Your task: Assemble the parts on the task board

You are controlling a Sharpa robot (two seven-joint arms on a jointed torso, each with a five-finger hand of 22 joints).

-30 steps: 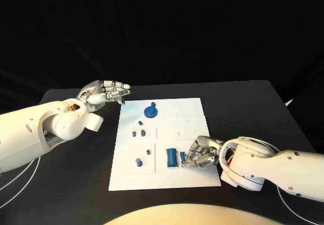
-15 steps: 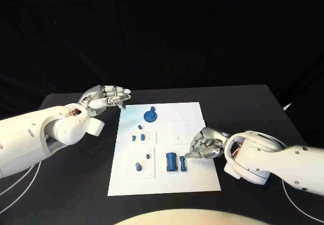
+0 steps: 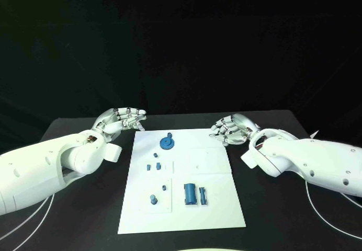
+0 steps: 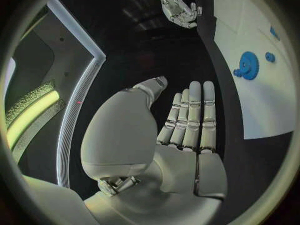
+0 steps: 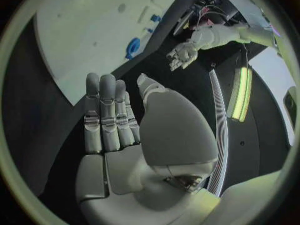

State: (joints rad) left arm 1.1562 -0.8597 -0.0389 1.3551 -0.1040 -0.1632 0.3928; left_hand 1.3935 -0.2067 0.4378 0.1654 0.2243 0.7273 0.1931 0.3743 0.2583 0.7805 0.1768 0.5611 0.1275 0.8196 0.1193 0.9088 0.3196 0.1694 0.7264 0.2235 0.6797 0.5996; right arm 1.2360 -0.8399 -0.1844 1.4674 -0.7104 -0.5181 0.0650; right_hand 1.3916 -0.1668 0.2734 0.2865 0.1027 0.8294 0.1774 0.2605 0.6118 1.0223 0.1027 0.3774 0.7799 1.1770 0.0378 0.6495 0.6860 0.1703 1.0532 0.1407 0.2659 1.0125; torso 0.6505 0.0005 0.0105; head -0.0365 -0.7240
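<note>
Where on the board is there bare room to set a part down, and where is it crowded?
Free: the task board's right half beyond the gear, and its near strip below the two cylinders. Crowded: the left column, with small pegs running from gear to near corner. Both the left hand and right hand sit off the far corners, holding nothing.

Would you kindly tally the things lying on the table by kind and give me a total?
Blue gear: 1
Large blue cylinder: 1
Slim blue bar: 1
Small blue pieces: 5
White task board: 1
Total: 9
</note>
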